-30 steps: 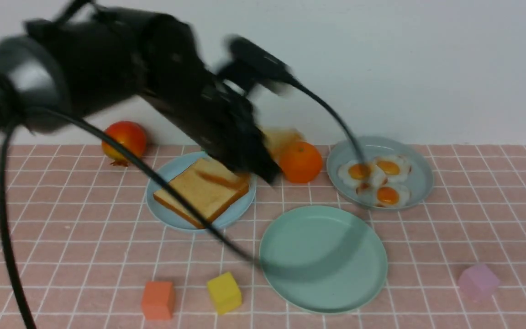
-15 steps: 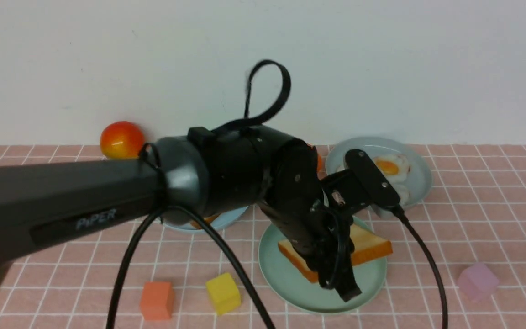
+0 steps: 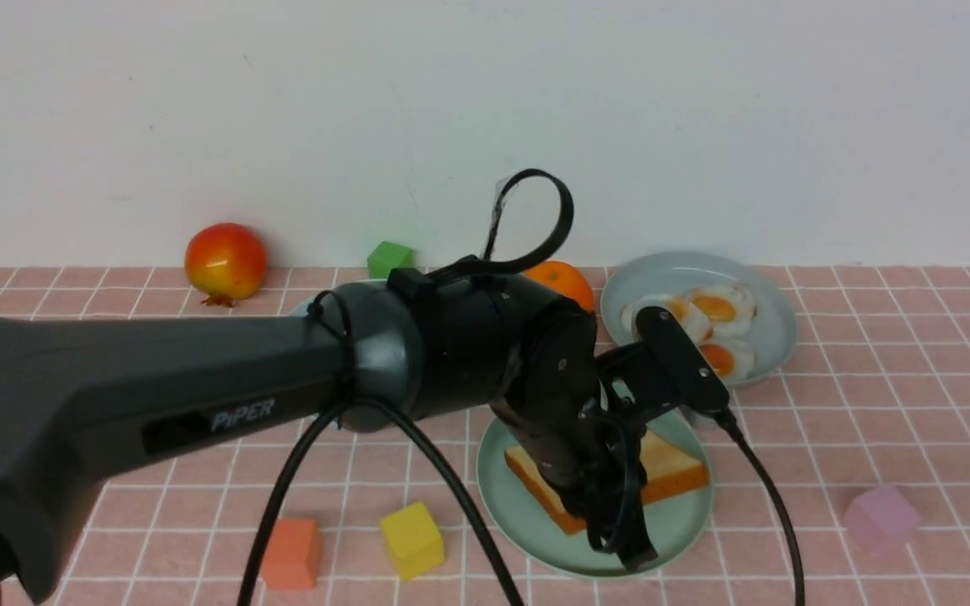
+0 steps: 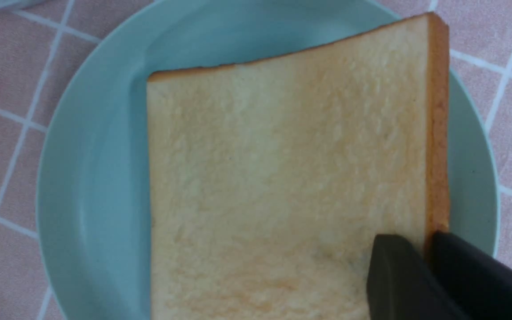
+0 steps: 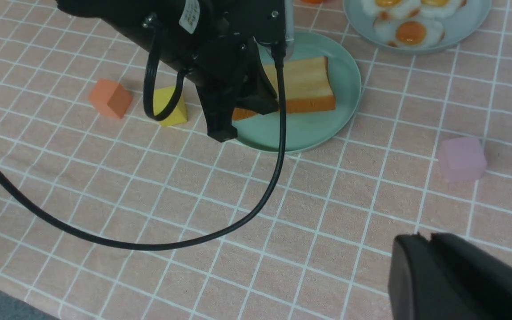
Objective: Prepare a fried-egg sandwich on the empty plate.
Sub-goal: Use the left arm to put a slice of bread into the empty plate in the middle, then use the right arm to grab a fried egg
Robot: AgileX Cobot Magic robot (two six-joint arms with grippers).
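One toast slice (image 3: 672,471) is held tilted over the mint-green empty plate (image 3: 680,528), golden face up. My left gripper (image 4: 429,242) reaches over the plate from the left. Its two black fingers sit on either side of the crust at one corner of the toast (image 4: 282,178), shut on it. In the right wrist view that toast (image 5: 302,84) and plate (image 5: 322,131) show beyond my right gripper (image 5: 425,238), which hangs shut and empty above bare tablecloth. Three fried eggs (image 3: 708,324) lie on the grey-blue plate (image 3: 775,345) behind. My left arm hides the sky-blue plate.
A red fruit (image 3: 226,259), a green cube (image 3: 390,257) and an orange (image 3: 567,282) stand along the back wall. An orange cube (image 3: 290,551) and a yellow cube (image 3: 412,539) sit front left of the mint plate, a lilac cube (image 3: 881,518) to its right. The left arm's cable (image 5: 278,146) loops over the cloth.
My left arm has carried the toast slice from the sky-blue plate over to the mint-green plate and lowered it, still tilted. The fingers look slightly looser on the crust.
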